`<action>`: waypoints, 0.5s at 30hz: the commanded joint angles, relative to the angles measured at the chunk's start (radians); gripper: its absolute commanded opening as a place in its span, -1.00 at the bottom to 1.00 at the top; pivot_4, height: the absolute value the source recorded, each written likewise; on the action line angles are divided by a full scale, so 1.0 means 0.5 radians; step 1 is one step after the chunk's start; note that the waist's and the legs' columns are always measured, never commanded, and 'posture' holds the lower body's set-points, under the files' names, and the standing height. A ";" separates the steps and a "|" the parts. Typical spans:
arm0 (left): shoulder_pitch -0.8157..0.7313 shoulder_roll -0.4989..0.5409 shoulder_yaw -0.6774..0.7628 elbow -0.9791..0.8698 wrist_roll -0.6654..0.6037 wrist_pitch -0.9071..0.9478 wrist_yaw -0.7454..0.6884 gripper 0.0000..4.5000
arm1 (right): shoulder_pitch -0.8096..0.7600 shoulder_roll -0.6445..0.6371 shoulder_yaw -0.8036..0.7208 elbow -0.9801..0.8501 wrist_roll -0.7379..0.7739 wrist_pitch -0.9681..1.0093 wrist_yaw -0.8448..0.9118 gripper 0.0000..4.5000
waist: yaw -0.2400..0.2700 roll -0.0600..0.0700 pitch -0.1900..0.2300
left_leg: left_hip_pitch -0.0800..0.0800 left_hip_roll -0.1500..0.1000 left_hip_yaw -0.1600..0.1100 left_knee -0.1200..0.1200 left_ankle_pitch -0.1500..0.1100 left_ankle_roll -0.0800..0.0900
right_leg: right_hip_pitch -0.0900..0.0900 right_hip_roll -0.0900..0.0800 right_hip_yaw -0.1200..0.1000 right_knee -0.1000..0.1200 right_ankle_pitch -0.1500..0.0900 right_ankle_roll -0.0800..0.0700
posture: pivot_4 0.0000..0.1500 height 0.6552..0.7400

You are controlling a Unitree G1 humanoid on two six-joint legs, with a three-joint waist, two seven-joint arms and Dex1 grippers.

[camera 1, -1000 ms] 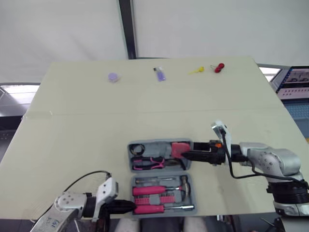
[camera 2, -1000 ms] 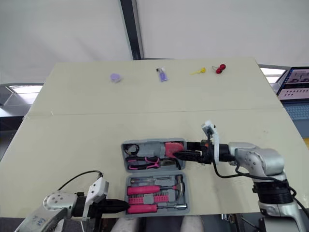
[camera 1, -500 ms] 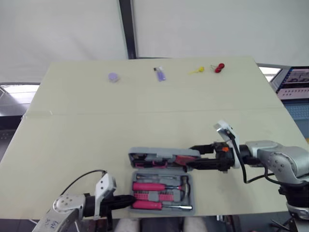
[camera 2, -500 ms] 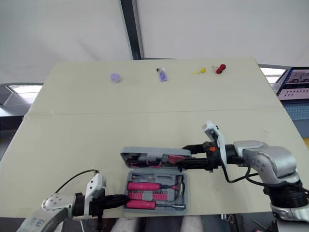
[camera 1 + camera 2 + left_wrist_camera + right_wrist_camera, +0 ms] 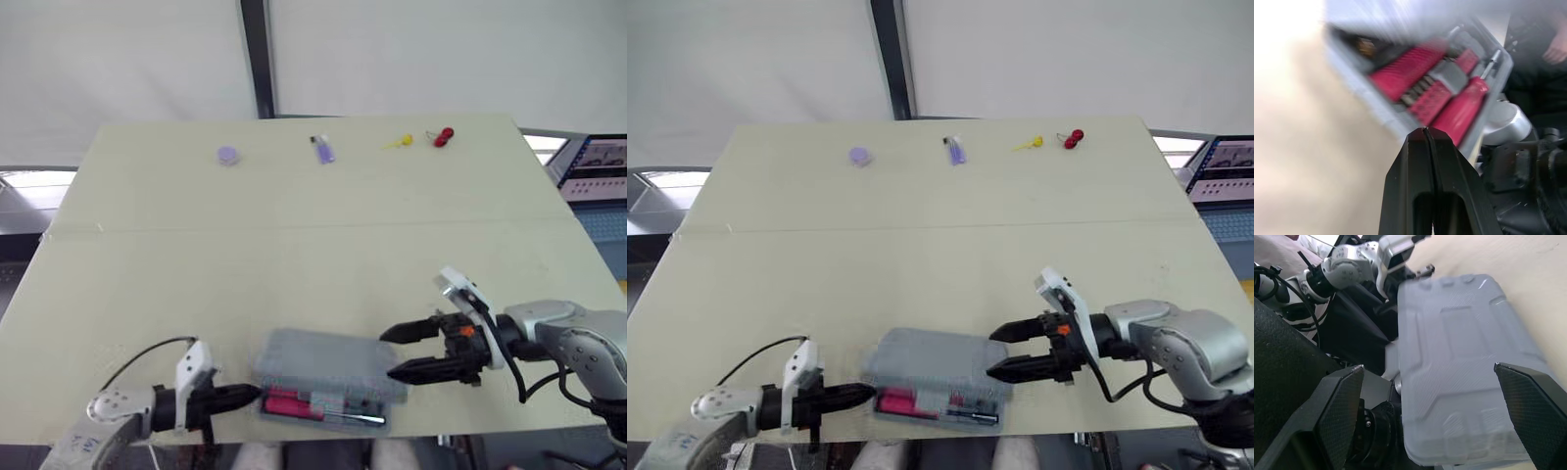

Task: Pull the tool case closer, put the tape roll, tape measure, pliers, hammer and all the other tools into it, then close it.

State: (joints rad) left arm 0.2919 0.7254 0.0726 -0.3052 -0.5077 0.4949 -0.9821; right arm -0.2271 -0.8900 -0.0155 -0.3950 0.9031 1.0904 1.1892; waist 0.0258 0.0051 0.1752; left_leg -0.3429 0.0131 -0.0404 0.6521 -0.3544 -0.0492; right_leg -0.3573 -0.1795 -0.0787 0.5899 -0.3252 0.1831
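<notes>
Tool case (image 5: 328, 362) lies at the table's (image 5: 294, 225) 6 o'clock edge. Its lid is lowered almost flat, and a gap along the near side shows pink tool handles (image 5: 294, 404). Right gripper (image 5: 386, 353) is at the case's 3 o'clock end, fingers spread, holding nothing. Left gripper (image 5: 250, 394) is at 9 o'clock, fingers pressed together, empty. Judged a stiff, smooth plastic shell, weighty when loaded; press the lid's near edge.

The grey plastic tool case (image 5: 328, 364) lies at the near edge of the desk (image 5: 294, 255), roughly midway along it, with its lid almost shut and pink-handled tools (image 5: 294, 404) showing in the front gap.
</notes>
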 commanded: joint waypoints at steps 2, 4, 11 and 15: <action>-0.012 0.128 0.342 0.006 -0.198 0.127 -0.058 -1.00 | 0.056 -0.077 -0.212 -0.042 0.101 -0.020 -0.004 0.99 | 0.000 -0.003 0.002 | -0.001 0.000 0.000 0.000 0.000 0.000 | -0.001 0.000 -0.001 -0.001 0.000 0.000 | 1.00 1.00; -0.048 0.187 0.475 0.055 -0.229 0.164 -0.058 -1.00 | 0.121 -0.104 -0.300 -0.005 0.074 -0.055 -0.028 0.99 | 0.000 -0.006 0.004 | -0.002 0.000 0.000 0.000 0.000 0.000 | -0.001 0.000 -0.001 -0.001 0.000 -0.001 | 1.00 1.00; -0.274 0.286 0.619 0.420 -0.074 -0.029 -0.043 -0.40 | 0.401 -0.129 -0.574 0.259 -0.209 -0.355 -0.161 1.00 | 0.001 -0.009 0.005 | -0.002 0.000 0.000 0.000 0.000 0.000 | -0.002 0.000 -0.001 -0.001 0.001 -0.001 | 1.00 1.00; -0.359 0.299 0.638 0.504 -0.021 -0.081 -0.007 0.50 | 0.492 -0.120 -0.710 0.481 -0.317 -0.501 -0.170 1.00 | -0.003 -0.010 0.005 | -0.002 0.000 0.001 -0.001 0.000 0.000 | -0.002 0.000 -0.001 -0.001 0.001 -0.001 | 1.00 1.00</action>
State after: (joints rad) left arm 0.1195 0.8596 0.3589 -0.0616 -0.5330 0.4765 -0.9921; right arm 0.0158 -0.9391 -0.3176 -0.1840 0.7592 0.8730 1.1080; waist 0.0243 0.0003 0.1778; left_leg -0.3437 0.0131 -0.0401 0.6516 -0.3544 -0.0491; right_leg -0.3584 -0.1795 -0.0794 0.5894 -0.3247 0.1824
